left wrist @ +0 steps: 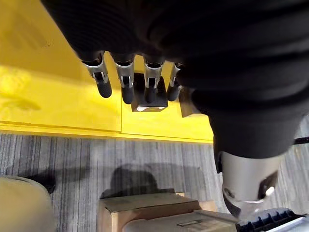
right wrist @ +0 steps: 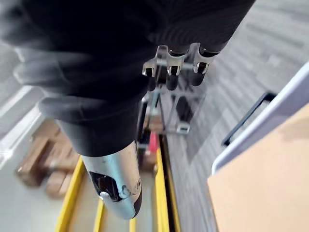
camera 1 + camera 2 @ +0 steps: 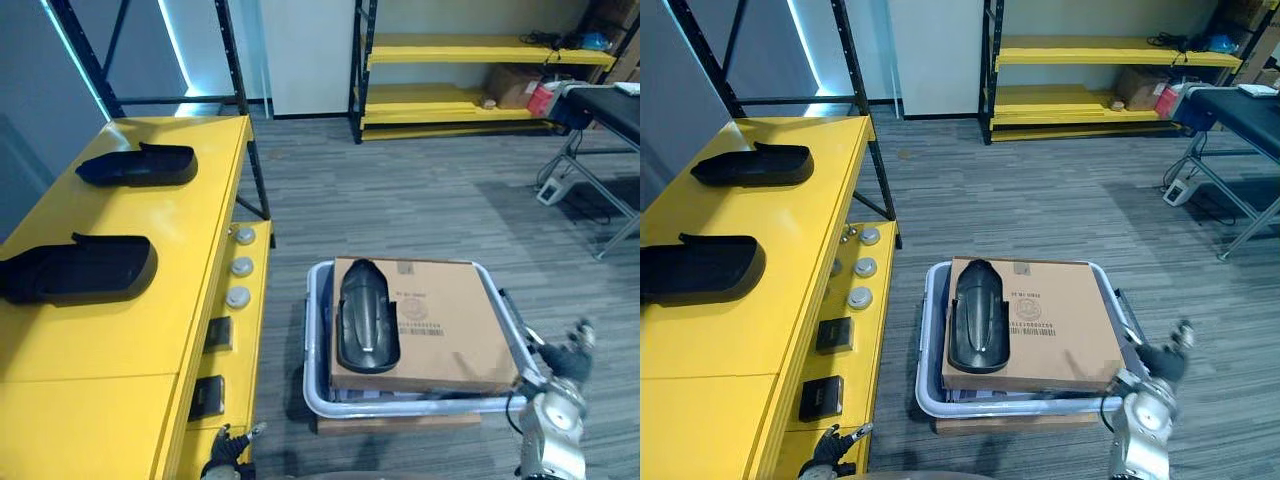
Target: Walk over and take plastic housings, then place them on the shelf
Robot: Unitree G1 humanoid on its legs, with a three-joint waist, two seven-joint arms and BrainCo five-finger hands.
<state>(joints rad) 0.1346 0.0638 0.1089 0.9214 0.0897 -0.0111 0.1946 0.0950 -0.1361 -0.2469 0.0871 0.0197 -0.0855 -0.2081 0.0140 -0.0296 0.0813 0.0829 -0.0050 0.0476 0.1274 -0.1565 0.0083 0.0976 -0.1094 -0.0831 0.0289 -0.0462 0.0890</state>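
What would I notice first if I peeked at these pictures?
The bright yellow shelf on the left jumps out first, with a far housing and a near housing, both black, lying on top of it. Next comes the cardboard box on the floor in the middle, resting over a pale tub, with a third housing lying on the box's left side.

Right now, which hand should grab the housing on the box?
Probably right: the housing lies left of centre on the box, but the left hand is over by the shelf; the right hand sits just past the box's right edge.
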